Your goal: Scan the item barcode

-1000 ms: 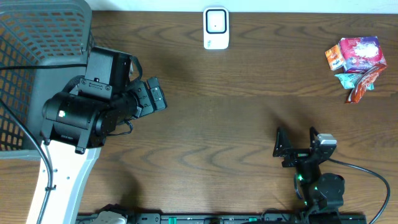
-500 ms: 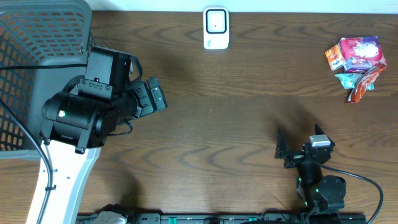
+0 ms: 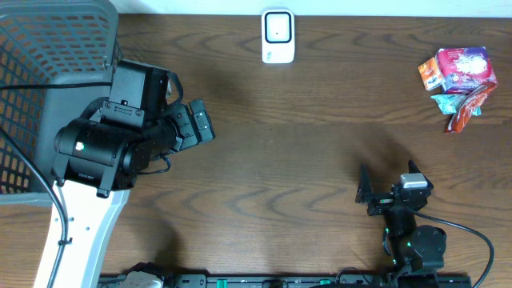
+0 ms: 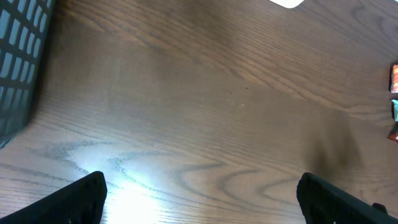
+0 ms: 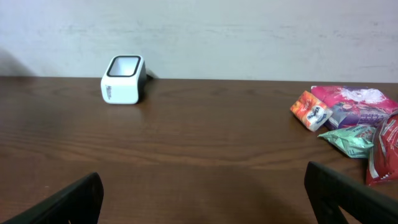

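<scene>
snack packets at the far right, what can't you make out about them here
- Pile of colourful snack packets: barcodes and print too small, overhead view.
- Red packet: cut by right edge, right wrist view.
- Left wrist view: only slivers of the pile at its right edge.
</scene>
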Controlling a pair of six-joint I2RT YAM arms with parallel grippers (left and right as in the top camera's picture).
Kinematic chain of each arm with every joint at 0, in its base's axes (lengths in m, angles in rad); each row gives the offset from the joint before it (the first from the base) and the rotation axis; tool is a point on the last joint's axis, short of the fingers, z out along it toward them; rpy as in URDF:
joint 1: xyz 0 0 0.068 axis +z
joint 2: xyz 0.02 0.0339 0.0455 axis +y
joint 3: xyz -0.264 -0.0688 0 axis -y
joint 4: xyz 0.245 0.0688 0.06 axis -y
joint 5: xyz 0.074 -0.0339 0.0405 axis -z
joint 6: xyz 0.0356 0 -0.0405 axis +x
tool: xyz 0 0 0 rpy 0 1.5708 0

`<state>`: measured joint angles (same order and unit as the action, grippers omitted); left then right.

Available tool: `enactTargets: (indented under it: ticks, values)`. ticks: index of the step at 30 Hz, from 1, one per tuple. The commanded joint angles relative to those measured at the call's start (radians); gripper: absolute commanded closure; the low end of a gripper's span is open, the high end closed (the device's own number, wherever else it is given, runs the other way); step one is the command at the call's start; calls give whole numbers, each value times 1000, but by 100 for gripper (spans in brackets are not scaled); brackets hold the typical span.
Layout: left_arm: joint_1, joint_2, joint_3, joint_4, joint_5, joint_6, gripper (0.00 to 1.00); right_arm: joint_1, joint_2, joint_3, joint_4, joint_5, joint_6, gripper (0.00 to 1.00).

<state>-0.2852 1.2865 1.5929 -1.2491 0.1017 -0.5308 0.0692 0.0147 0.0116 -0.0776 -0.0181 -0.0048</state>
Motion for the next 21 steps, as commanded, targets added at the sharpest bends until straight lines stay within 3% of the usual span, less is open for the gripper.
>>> enactTargets:
  ticks: [1, 21]
  values:
    - [1, -5, 6, 0, -6, -2, 2, -7, -10, -6, 0, 10, -4, 1]
    - [1, -5, 6, 0, -6, -2, 2, -7, -10, -6, 3, 8, -34, 1]
